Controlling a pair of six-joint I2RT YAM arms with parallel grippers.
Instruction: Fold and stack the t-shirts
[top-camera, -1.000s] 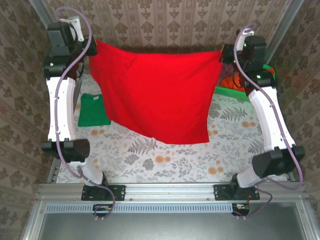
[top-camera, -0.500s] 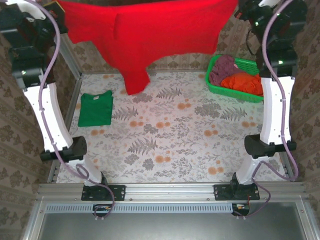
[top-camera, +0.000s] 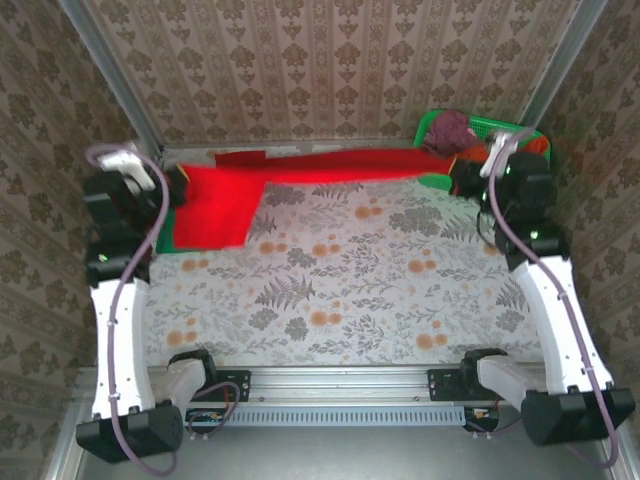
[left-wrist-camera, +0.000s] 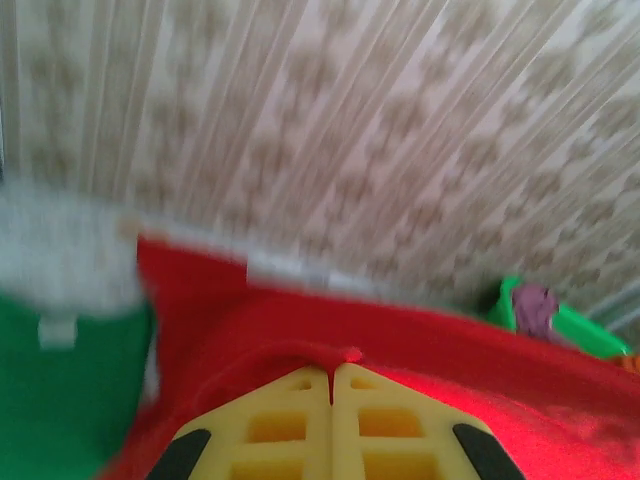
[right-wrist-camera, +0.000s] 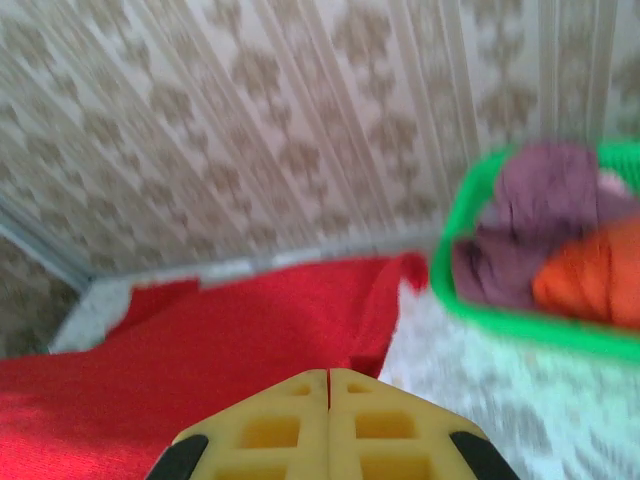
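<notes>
Folding of the red t-shirt (top-camera: 300, 168) has not begun, as far as the pictures show. In the top view the shirt runs as a long band across the upper part of the frame, low along the far edge of the table (top-camera: 350, 290). A wider flap of it lies on the tabletop at the upper left. The left gripper (top-camera: 177, 188) sits at the left end of that band. In the left wrist view its yellow fingers (left-wrist-camera: 290, 425) are pressed together on a small pinch of red cloth. The right gripper (top-camera: 462, 178) sits at the right end, and in the right wrist view its fingers (right-wrist-camera: 280, 430) also meet with red fabric caught at their tips. The green t-shirt (left-wrist-camera: 60, 395) lies on the table at the left, just beside the red flap and apparently partly under it. It looks compact enough to be already folded, which would make one shirt done. Judged from this, the red shirt has yet to be spread flat and folded, then placed on the green one to form the stack. Whether the red cloth rests flat or hangs slightly between the two grips cannot be told from above. A green mesh basket (right-wrist-camera: 540, 330) at the upper right of the top view holds a purple garment (right-wrist-camera: 545, 190) and an orange garment (right-wrist-camera: 595, 275). Whether these are t-shirts that also need folding is not clear.
</notes>
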